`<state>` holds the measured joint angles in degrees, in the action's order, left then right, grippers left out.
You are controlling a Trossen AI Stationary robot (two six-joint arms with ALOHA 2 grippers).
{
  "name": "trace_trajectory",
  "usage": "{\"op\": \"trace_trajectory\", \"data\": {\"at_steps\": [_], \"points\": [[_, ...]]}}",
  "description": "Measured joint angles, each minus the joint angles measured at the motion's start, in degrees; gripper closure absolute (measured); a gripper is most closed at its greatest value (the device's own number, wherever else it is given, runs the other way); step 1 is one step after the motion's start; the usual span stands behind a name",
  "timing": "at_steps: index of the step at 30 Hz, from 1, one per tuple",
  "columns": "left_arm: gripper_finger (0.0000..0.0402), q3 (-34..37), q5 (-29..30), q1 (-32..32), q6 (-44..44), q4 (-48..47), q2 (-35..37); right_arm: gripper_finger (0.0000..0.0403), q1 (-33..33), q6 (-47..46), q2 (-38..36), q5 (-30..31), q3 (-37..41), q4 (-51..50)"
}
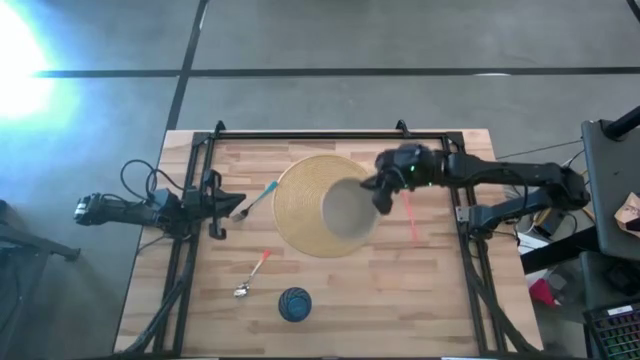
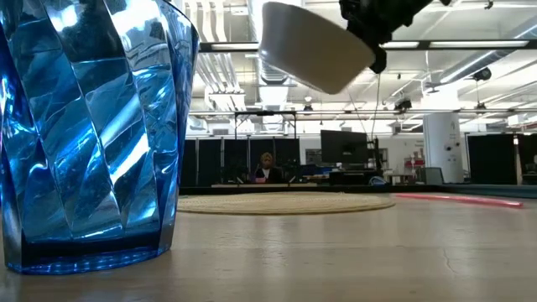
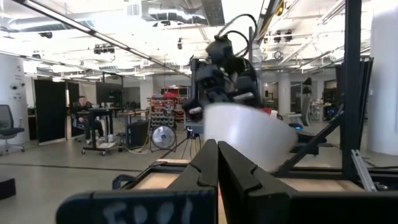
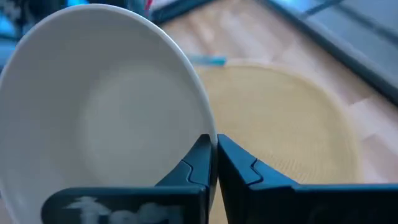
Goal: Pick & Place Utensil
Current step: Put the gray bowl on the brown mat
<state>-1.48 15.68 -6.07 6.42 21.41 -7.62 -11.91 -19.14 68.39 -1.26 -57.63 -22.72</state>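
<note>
A white bowl hangs tilted above the round woven placemat, held by my right gripper, which is shut on it. In the low view the bowl is well clear of the placemat. Three utensils lie flat on the table: a blue-handled one at the mat's left edge, an orange-handled spoon nearer the front, and a pink one right of the mat. My left gripper waits shut at the table's left side, touching nothing. My right gripper holds the bowl by its rim, on the side toward the table's right. The rim is pinched with one finger inside the bowl and one outside. The fingers come from the right and above. The bowl is lifted clear and tilted over the placemat.
A blue faceted cup stands near the table's front edge and fills the left of the low view. A black frame rail runs along the far edge and down both sides. Bare wood lies at the front right. A person sits far behind the table.
</note>
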Motion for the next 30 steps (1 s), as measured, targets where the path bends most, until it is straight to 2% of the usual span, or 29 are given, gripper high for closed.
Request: {"op": "trace_trajectory", "data": {"at_steps": [7, 15, 24, 30], "points": [[0.0399, 0.0, 1.1, 0.0, 1.7, 0.0, 0.0, 0.039, -8.4, -0.4, -0.4, 0.0, -0.4, 6.6], [0.0399, 0.0, 1.4, 0.0, 3.1, 0.0, 0.0, 0.039, -13.6, -0.2, 2.4, 0.0, -8.4, 6.2], [0.0399, 0.0, 1.4, 0.0, 4.0, 0.0, 0.0, 0.039, -14.4, 3.7, 12.5, -0.1, -21.8, -8.5], [0.0399, 0.0, 1.4, 0.0, 4.0, -0.4, 0.0, 0.039, -15.2, 4.9, 19.8, -1.5, -25.2, -15.8]]}}
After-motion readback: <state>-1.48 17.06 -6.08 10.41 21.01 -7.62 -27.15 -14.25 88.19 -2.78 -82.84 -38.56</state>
